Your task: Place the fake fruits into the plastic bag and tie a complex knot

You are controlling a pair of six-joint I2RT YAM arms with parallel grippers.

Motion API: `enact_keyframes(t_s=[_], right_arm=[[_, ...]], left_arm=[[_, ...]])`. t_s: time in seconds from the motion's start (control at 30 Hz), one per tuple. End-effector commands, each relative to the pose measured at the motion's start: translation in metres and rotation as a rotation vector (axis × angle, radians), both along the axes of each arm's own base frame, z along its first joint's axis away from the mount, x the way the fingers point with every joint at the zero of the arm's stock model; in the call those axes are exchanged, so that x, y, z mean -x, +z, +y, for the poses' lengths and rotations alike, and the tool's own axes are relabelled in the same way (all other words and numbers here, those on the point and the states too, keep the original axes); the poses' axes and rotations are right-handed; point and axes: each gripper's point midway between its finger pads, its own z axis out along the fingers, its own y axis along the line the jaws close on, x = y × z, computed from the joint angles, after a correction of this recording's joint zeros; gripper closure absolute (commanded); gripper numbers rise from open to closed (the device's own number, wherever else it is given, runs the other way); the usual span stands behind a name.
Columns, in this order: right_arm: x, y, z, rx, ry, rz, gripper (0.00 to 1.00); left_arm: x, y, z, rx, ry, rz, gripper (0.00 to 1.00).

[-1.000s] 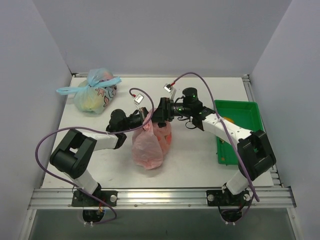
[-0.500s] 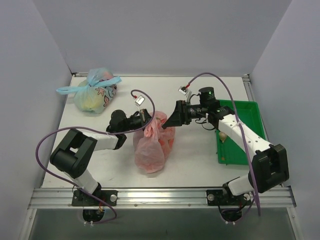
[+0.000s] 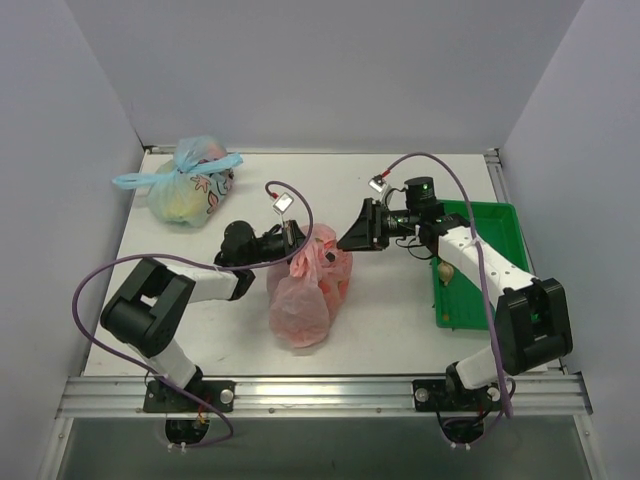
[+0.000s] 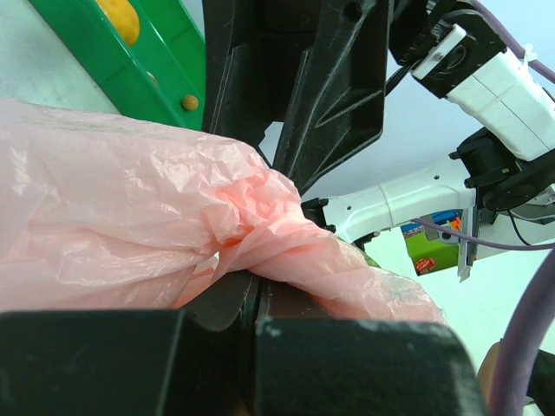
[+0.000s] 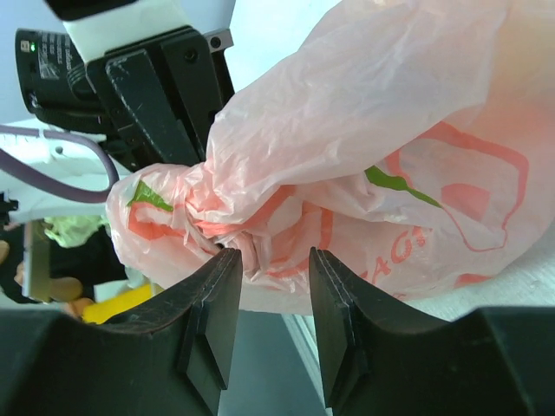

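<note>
Left gripper (image 3: 297, 243) is clamped on the twisted neck of the pink bag (image 3: 303, 295), middle of the desk (image 3: 390, 320). Right gripper (image 5: 270, 264) sits just right of the bag, jaws apart, holding nothing.

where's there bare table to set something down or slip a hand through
Bare table shows between the pink bag and the green tray, and along the back between the blue bag and the right gripper. The middle is crowded: the left gripper pinches the pink bag, the right gripper close beside it.
</note>
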Motion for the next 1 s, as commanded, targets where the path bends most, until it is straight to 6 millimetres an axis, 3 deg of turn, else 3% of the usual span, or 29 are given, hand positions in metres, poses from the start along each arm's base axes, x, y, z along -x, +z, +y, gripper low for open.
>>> enact_keyframes(t_s=[0.0, 0.27, 0.53, 0.77, 0.97], right_arm=[[-0.002, 0.010, 0.006, -0.068, -0.008, 0.043, 0.63], [0.005, 0.013, 0.014, -0.116, 0.013, 0.060, 0.63], [0.012, 0.001, 0.019, -0.083, 0.044, 0.072, 0.65], [0.012, 0.002, 0.016, -0.071, 0.049, 0.059, 0.95], [0.010, 0.005, 0.015, -0.076, 0.054, 0.045, 1.00]], left_arm=[[0.002, 0.027, -0.002, 0.054, -0.017, -0.127, 1.00], [0.001, 0.028, -0.003, 0.059, -0.016, -0.131, 1.00], [0.000, 0.029, -0.005, 0.062, -0.018, -0.135, 0.99], [0.001, 0.028, -0.004, 0.061, -0.018, -0.135, 0.97], [0.007, 0.027, 0.001, 0.057, -0.028, -0.148, 0.85]])
